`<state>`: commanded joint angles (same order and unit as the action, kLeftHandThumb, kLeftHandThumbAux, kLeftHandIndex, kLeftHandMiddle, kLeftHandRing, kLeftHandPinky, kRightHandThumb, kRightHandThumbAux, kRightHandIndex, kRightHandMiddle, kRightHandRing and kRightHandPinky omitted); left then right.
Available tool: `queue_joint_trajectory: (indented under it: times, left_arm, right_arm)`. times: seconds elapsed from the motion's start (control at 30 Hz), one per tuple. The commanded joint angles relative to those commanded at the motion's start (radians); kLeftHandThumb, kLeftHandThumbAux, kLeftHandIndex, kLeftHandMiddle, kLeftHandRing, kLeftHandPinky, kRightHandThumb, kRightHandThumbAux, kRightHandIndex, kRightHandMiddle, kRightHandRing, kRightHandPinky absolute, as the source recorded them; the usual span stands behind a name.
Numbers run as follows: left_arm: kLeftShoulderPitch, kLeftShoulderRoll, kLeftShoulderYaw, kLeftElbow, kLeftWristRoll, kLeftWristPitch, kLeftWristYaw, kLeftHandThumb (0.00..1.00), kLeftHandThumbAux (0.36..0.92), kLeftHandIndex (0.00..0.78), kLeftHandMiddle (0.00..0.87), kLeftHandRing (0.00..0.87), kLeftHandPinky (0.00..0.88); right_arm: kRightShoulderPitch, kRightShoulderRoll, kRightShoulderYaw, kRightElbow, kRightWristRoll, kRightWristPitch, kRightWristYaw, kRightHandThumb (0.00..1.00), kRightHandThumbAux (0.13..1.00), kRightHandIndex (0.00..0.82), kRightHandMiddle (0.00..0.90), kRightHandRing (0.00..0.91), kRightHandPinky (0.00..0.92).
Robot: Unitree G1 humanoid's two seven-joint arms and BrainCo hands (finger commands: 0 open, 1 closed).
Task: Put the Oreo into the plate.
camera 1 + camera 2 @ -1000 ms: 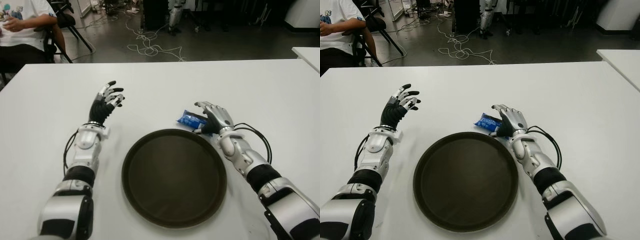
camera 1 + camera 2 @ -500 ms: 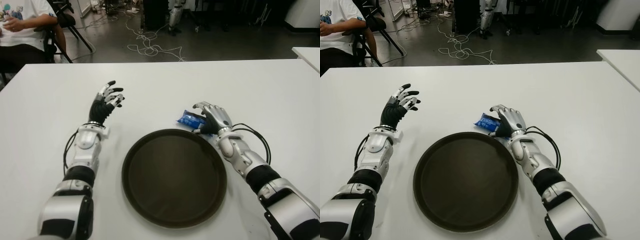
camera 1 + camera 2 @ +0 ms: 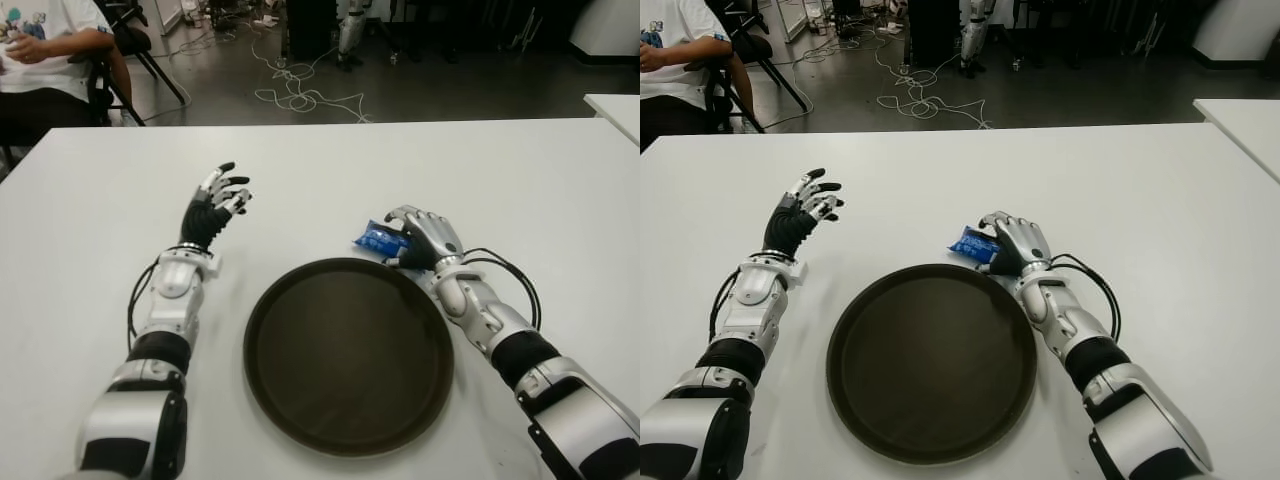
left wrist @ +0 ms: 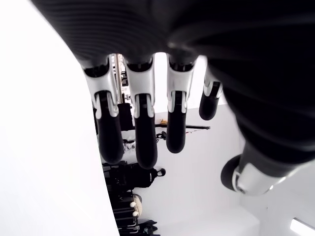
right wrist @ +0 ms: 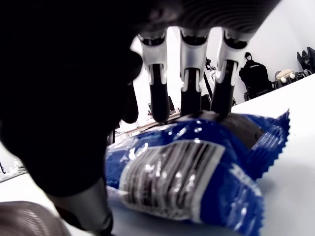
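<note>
The Oreo is a small blue packet [image 3: 376,238] lying on the white table just beyond the far right rim of the round dark plate [image 3: 350,360]. My right hand [image 3: 425,238] is cupped over the packet's right end. In the right wrist view its fingers [image 5: 189,91] arch down onto the far side of the Oreo packet [image 5: 187,172], with the thumb at the near side. The packet still touches the table. My left hand [image 3: 212,208] shows raised over the table to the left of the plate, fingers [image 4: 140,132] spread and holding nothing.
A person [image 3: 40,50] sits on a chair beyond the table's far left corner. Cables [image 3: 300,95] lie on the floor behind the table. The corner of a second white table [image 3: 615,108] shows at the far right.
My right hand has crept slightly forward and left over the packet and its fingers have curled down onto it. The left hand has barely moved.
</note>
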<state>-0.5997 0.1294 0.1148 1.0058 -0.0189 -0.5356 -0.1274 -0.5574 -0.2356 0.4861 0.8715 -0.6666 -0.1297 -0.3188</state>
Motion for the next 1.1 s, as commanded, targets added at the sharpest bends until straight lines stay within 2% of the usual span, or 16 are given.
queue_joint_trajectory:
  times: [0.27,0.4,0.53,0.57,0.6,0.7,0.8,1.1]
  left_arm:
    - [0.001,-0.003,0.004,-0.003,-0.012,0.012,-0.013,0.263,0.611,0.139,0.279,0.33,0.412]
    - [0.003,-0.007,0.007,-0.011,-0.021,0.019,-0.02,0.263,0.595,0.135,0.279,0.328,0.407]
    - [0.005,-0.008,0.008,-0.016,-0.023,0.026,-0.023,0.259,0.59,0.134,0.28,0.33,0.409]
    - [0.005,-0.008,0.009,-0.017,-0.024,0.028,-0.023,0.258,0.589,0.135,0.28,0.33,0.41]
    - [0.006,-0.008,0.009,-0.018,-0.025,0.029,-0.024,0.257,0.588,0.135,0.28,0.331,0.41]
    - [0.007,-0.009,0.01,-0.021,-0.027,0.031,-0.024,0.259,0.59,0.135,0.28,0.332,0.413]
    - [0.007,-0.009,0.011,-0.021,-0.029,0.031,-0.024,0.267,0.597,0.137,0.284,0.338,0.422]
    - [0.012,-0.006,0.006,-0.029,-0.019,0.031,-0.006,0.267,0.614,0.137,0.28,0.339,0.422]
  right_arm:
    - [-0.014,-0.007,-0.002,0.005,0.002,0.035,0.077,0.0,0.829,0.309,0.314,0.306,0.315]
    - [-0.021,-0.014,0.006,0.016,-0.002,0.038,0.118,0.005,0.843,0.343,0.332,0.323,0.344]
    - [-0.025,-0.022,0.014,0.017,-0.007,0.041,0.154,0.054,0.846,0.355,0.345,0.336,0.365]
    - [-0.026,-0.024,0.015,0.016,-0.008,0.042,0.16,0.276,0.807,0.375,0.352,0.345,0.374]
    - [-0.027,-0.025,0.016,0.015,-0.008,0.043,0.169,0.418,0.783,0.389,0.357,0.351,0.38]
    - [-0.03,-0.028,0.02,0.015,-0.01,0.046,0.187,0.587,0.754,0.404,0.367,0.366,0.386]
    - [-0.034,-0.029,0.023,0.019,-0.009,0.048,0.2,0.641,0.744,0.409,0.375,0.382,0.395]
    - [-0.038,-0.035,0.039,0.013,-0.019,0.061,0.22,0.67,0.739,0.415,0.441,0.46,0.441]
